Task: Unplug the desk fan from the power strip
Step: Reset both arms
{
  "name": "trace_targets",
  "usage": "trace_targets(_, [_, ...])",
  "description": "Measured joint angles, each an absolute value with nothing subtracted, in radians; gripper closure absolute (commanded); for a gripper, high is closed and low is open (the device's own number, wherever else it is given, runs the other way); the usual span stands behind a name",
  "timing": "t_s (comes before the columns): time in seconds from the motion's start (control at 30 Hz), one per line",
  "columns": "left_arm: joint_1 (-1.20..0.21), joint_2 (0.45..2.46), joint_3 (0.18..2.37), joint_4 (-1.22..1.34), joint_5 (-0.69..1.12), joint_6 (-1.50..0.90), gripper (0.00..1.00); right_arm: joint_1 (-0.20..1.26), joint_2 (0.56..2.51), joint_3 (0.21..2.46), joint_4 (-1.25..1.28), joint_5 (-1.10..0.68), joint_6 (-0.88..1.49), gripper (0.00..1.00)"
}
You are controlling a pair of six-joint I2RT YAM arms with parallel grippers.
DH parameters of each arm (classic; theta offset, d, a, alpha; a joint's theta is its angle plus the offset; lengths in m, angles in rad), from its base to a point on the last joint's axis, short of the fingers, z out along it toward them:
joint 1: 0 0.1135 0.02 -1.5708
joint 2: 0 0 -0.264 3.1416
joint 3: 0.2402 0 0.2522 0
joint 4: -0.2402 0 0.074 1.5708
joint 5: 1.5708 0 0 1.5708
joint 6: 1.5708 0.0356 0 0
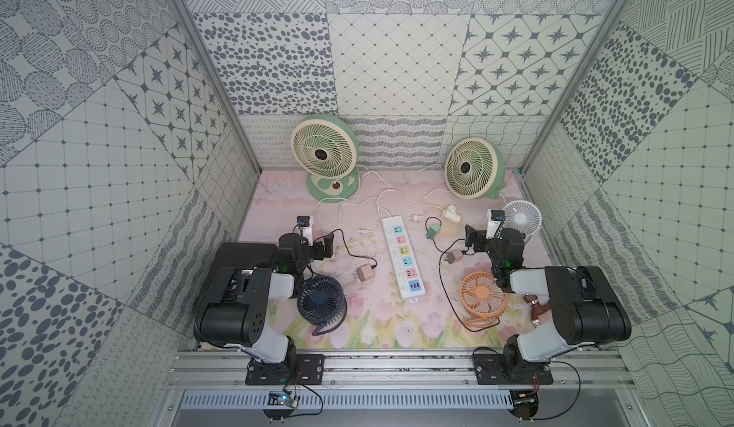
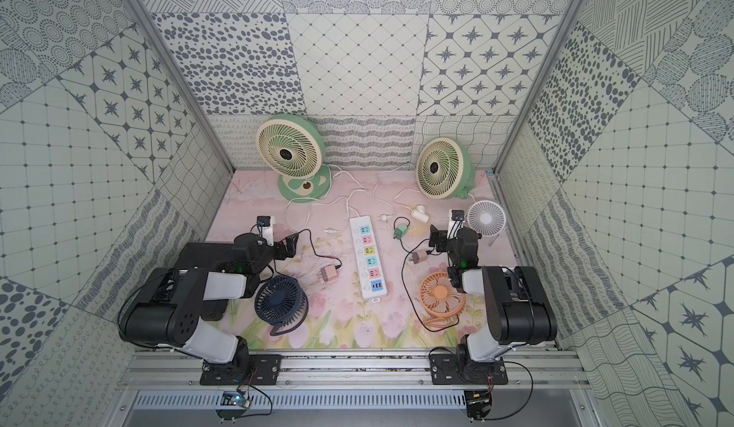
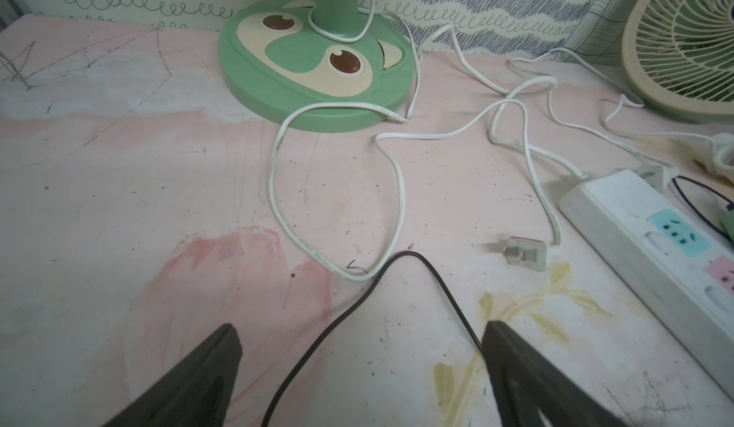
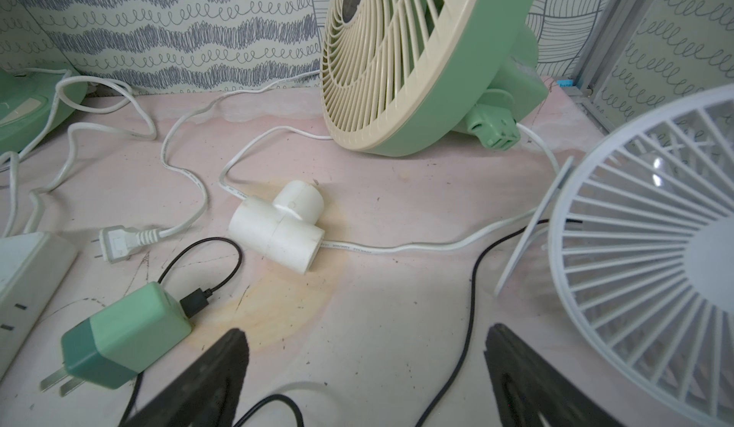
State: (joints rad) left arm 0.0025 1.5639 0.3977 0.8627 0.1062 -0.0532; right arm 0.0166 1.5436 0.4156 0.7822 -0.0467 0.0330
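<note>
The white power strip (image 1: 403,262) (image 2: 369,262) lies mid-table, its pastel sockets showing no plug in them. A white two-pin plug (image 3: 524,253) of the green desk fan with the round base (image 1: 325,149) lies loose just left of the strip (image 3: 651,242). A second green desk fan (image 1: 472,169) has its plug (image 4: 115,242) lying by the strip's far end. My left gripper (image 1: 325,246) (image 3: 361,327) is open over a black cable (image 3: 345,314), left of the strip. My right gripper (image 1: 472,240) (image 4: 366,330) is open and holds nothing, right of the strip.
A navy fan (image 1: 321,300) and a pink adapter (image 1: 363,273) sit near the left arm. An orange fan (image 1: 482,298), white fan (image 4: 651,254), green adapter (image 4: 123,333) and white pipe tee (image 4: 282,226) crowd the right side. White cords loop across the back.
</note>
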Motion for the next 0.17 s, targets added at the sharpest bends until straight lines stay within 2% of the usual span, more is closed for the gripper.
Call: trace_targets(0.17, [0.001,1.565,0.406,0.842,0.088,-0.053,0.01,0.018,1.544,0.416,0.782,-0.041,0.033,0.03])
